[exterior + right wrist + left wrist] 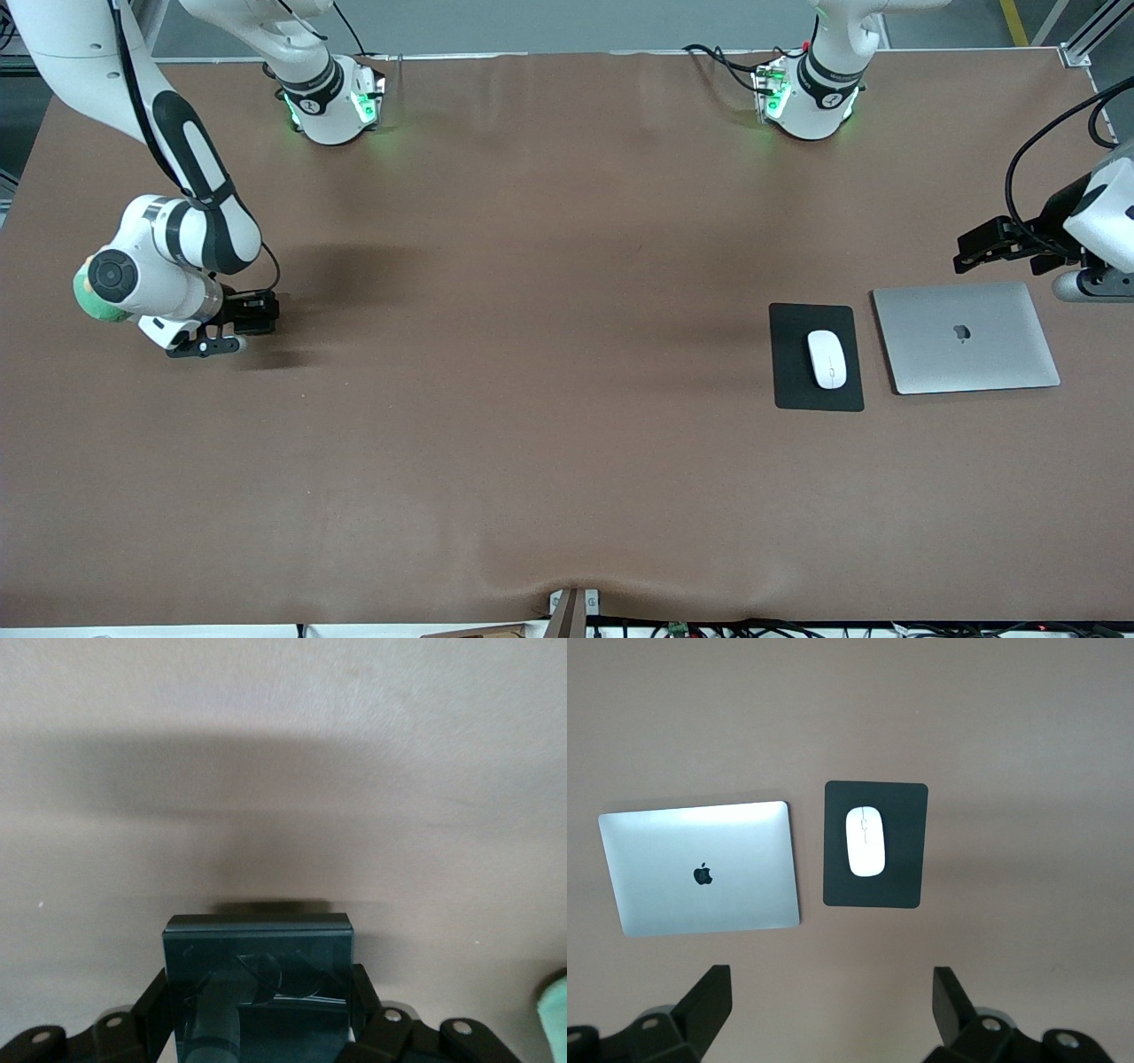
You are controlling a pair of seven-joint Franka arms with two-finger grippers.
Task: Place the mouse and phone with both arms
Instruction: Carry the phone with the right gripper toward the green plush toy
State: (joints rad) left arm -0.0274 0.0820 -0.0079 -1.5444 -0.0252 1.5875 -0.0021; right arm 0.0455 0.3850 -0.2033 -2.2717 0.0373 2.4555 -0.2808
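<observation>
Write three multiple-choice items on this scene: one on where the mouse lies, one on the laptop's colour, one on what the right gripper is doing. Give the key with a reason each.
1. The mouse lies
A. on the laptop
B. on the black mouse pad
C. on bare table

2. The closed laptop is
A. silver
B. black
C. white

3. The right gripper is
A. open and empty
B. shut on the mouse
C. shut on the phone

Key: 1 B, the pad shows all round the mouse. 2 A, its lid is silver grey with a dark logo. 3 C, the right wrist view shows the fingers clamping a dark slab.
</observation>
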